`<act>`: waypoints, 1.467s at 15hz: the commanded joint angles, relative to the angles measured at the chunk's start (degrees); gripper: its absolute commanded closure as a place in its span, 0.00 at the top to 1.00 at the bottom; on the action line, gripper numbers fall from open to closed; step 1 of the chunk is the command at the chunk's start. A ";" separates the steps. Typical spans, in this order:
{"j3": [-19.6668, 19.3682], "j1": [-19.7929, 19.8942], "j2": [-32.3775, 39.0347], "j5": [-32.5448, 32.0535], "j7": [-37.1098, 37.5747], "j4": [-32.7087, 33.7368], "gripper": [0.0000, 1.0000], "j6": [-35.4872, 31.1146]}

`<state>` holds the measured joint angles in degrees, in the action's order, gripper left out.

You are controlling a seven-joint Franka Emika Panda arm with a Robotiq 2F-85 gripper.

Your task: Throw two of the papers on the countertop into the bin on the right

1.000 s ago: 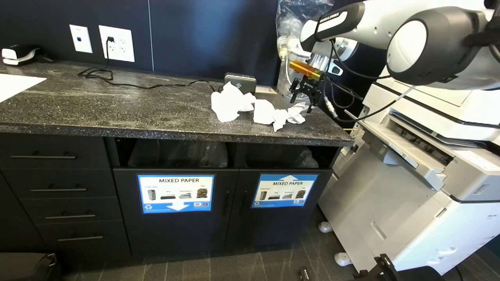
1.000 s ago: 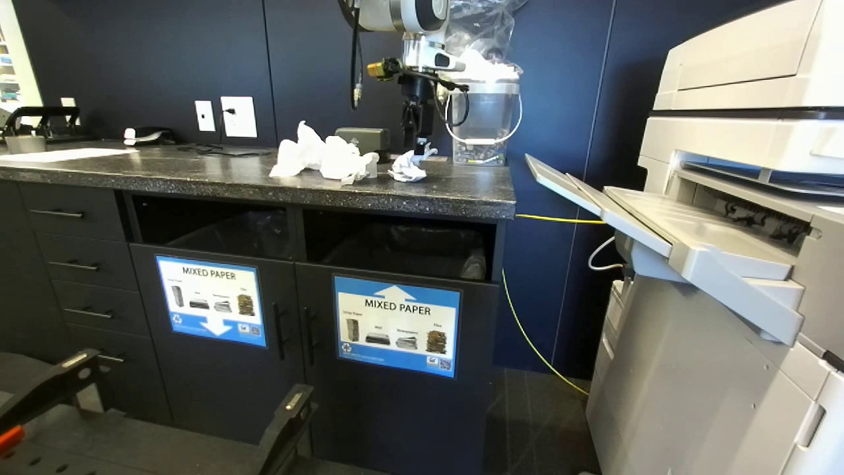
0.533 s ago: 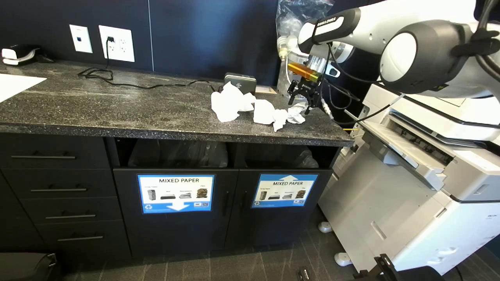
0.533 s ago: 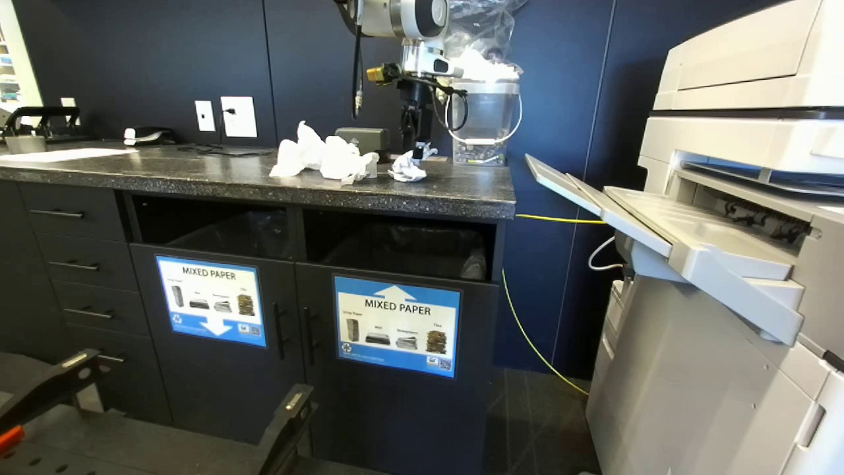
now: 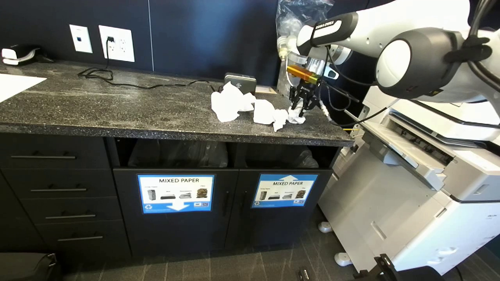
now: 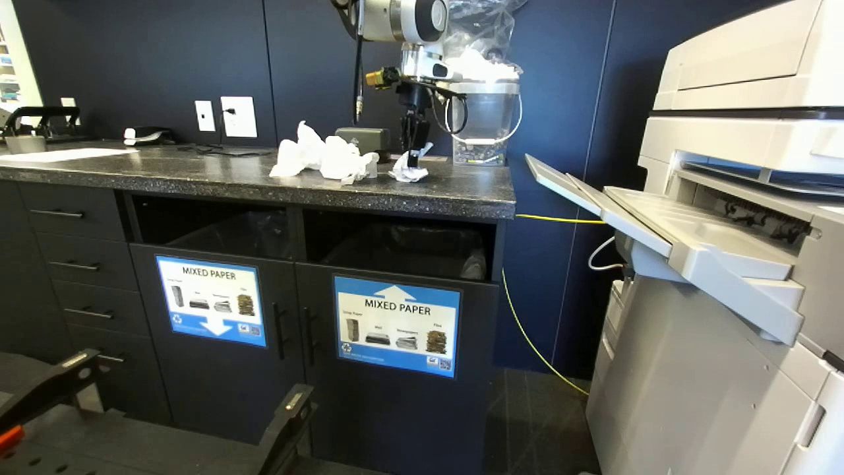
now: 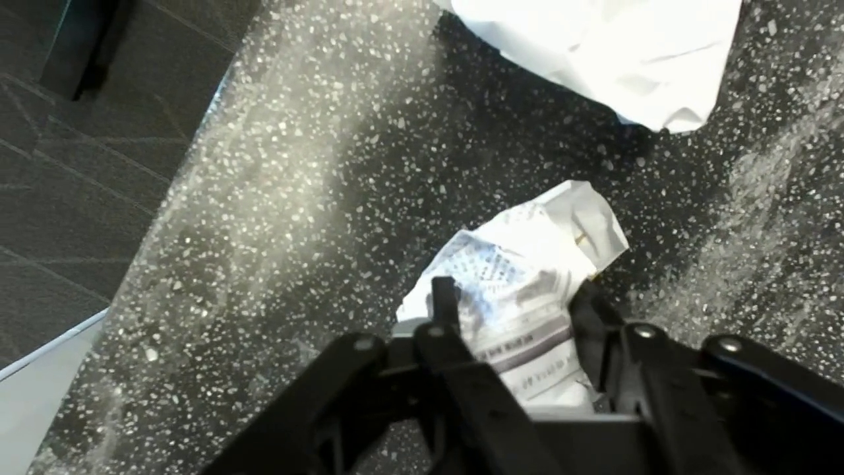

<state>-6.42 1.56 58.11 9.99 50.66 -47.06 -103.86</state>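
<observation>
The end wad rests on the countertop, between the parted fingers of the gripper; whether they pinch it is unclear. Likely light, soft and springy, it is best held across its thick middle, not the loose flap.

Countertop looks like dark speckled stone, polished, glare streaks. On countertop: paper wads, white, matt, creased; printed wad, dull wrinkled paper; flat sheet, smooth paper; bucket, clear smooth plastic. Above countertop: bag is shiny crinkled plastic film. Below countertop: bin has dark smooth front, low sheen; liner looks thin glossy plastic; floor, rough matt carpet look. Behind countertop: wall panels, smooth, satin. Beside countertop: copier, off-white plastic, mostly matt. Over countertop: arm, glossy white casing; gripper, black, mostly matt.
</observation>
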 commanded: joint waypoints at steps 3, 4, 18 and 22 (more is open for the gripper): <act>0.01 0.44 2.54 -0.47 -1.07 5.12 0.04 3.06; 0.04 0.53 2.52 -0.45 -1.30 5.24 0.00 3.43; -1.36 3.29 -8.84 -1.94 -15.02 -7.82 0.04 10.76; -0.76 2.74 -16.17 -3.09 -27.78 -19.26 0.04 6.37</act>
<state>-7.71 5.18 49.64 8.65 30.98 -55.01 -93.53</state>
